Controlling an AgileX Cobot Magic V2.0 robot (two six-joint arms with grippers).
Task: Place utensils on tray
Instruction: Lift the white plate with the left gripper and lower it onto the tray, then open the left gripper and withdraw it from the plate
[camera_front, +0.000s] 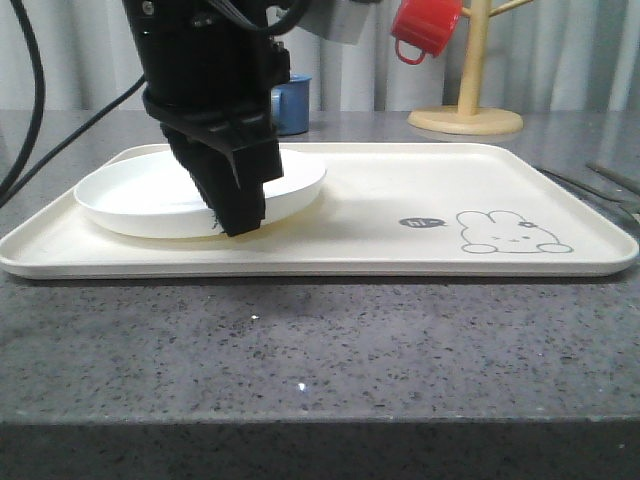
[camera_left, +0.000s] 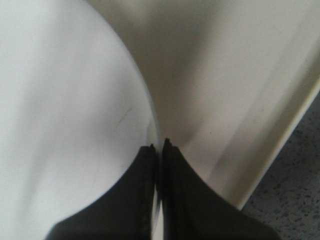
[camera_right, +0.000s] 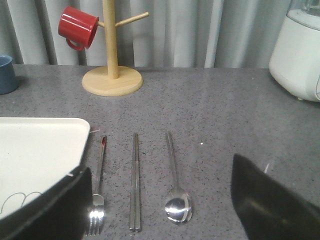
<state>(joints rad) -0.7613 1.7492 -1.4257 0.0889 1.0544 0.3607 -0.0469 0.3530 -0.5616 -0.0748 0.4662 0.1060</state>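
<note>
The left hand (camera_front: 238, 215) is down at the near rim of the plate (camera_front: 130, 195), and in the left wrist view its two black fingers (camera_left: 142, 200) are closed almost together with the thin white rim caught between them, so it appears to be pinching the plate's edge. The plate sits on the tray (camera_front: 400, 190) toward its left end, near the tray's front edge; it looks empty, and the rest of the tray is bare apart from the bunny drawing (camera_front: 512, 233) toward its right end. The main risk I see is in letting go: a pinch on so thin a lip could drag or tip the plate as the fingers part or lift, sliding it against the tray's low rim or shifting the whole tray on the tabletop (camera_front: 320, 360). The right hand (camera_right: 160, 200) is spread wide and has hold of nothing, hovering above the fork (camera_right: 98, 185), chopsticks (camera_right: 135, 180) and spoon (camera_right: 175, 185), which lie side by side on the tabletop just off the tray's right edge, not yet on it. These are slim, flat and shiny, so a grasp may well slip or nudge a neighbour; the fork lies closest to the tray's corner, where a finger could catch the rim. A red mug (camera_right: 77, 27) hangs on a wooden stand (camera_right: 111, 60) toward the far edge, well clear.
</note>
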